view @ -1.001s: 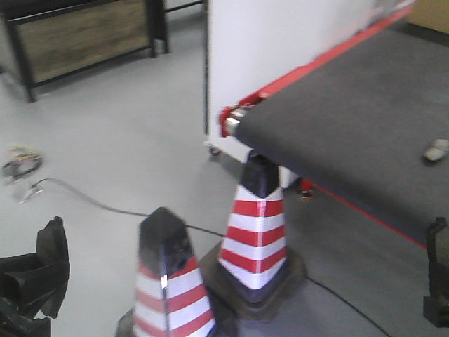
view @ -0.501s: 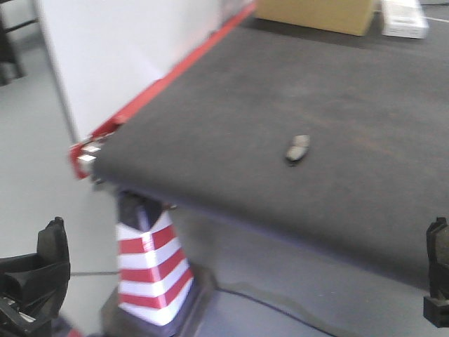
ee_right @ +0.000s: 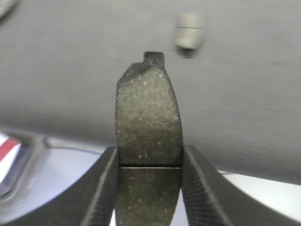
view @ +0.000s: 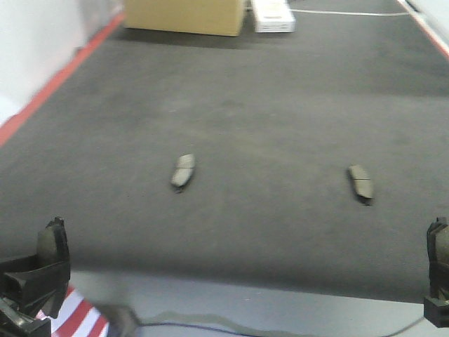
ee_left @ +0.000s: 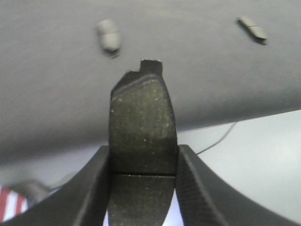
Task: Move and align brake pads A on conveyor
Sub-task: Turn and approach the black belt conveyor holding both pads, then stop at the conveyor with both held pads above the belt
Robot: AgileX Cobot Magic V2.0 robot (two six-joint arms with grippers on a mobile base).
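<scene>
I read no brand, label or writing anywhere. My left end effector [ee_left: 143, 188] is clamped on a curved grey-brown brake pad [ee_left: 142, 132]. On the wide dark grey felt conveyor belt [view: 266, 91] with red edge strips, two more pads lie well apart: the left pad [view: 183, 171], then the right pad [view: 360, 182]. A tan cardboard box [view: 186, 15] and a white box [view: 272, 15] sit far back. My right end effector [ee_right: 149, 188] grips a fourth pad [ee_right: 148, 122].
</scene>
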